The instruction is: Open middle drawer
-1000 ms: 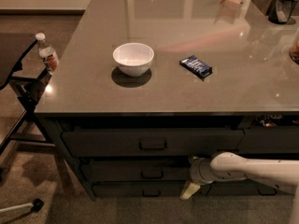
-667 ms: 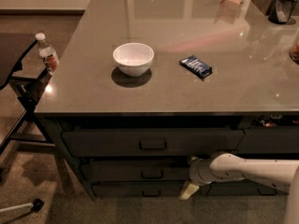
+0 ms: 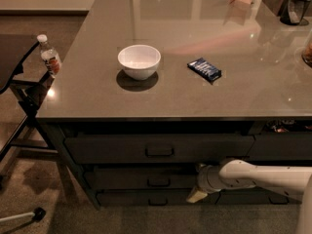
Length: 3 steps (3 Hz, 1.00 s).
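The middle drawer (image 3: pixel 122 178) is the dark grey medium-height front under the counter, between the taller top drawer (image 3: pixel 107 150) and the thin bottom drawer (image 3: pixel 122 199). Its small loop handle (image 3: pixel 159 182) sits at its centre, and the drawer looks closed. My gripper (image 3: pixel 197 195) is at the end of the white arm (image 3: pixel 253 174) that reaches in from the right. It hangs low in front of the drawers, to the right of the middle drawer's handle and a little below it, apart from it.
On the grey countertop (image 3: pixel 195 96) stand a white bowl (image 3: pixel 139 61) and a blue packet (image 3: pixel 204 69). A water bottle (image 3: pixel 49 56) rests on a dark folding stand (image 3: pixel 19 89) at the left. Another narrower set of drawers (image 3: pixel 282 147) is at the right.
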Each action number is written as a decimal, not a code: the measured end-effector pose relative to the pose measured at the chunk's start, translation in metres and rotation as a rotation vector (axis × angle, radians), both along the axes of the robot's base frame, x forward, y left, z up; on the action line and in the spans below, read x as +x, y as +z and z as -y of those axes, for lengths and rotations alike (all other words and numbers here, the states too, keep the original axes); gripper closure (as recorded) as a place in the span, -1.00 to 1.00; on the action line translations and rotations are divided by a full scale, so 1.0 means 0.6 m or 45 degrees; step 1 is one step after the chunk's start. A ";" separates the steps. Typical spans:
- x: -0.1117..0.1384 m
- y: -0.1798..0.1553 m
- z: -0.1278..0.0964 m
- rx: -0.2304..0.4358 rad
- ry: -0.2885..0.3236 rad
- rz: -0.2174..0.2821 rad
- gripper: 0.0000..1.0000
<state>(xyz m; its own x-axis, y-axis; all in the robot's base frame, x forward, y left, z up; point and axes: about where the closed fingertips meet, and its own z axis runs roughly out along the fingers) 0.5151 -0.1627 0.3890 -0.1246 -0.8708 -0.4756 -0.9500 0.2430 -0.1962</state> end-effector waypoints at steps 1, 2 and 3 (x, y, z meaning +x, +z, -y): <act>0.000 0.000 0.000 0.000 0.000 0.000 -0.17; 0.000 0.000 0.000 0.000 0.000 0.000 0.31; 0.003 0.015 0.000 0.000 0.000 0.000 0.77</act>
<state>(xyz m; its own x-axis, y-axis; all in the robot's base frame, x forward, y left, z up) 0.5171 -0.1630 0.3982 -0.1245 -0.8708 -0.4757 -0.9500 0.2430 -0.1961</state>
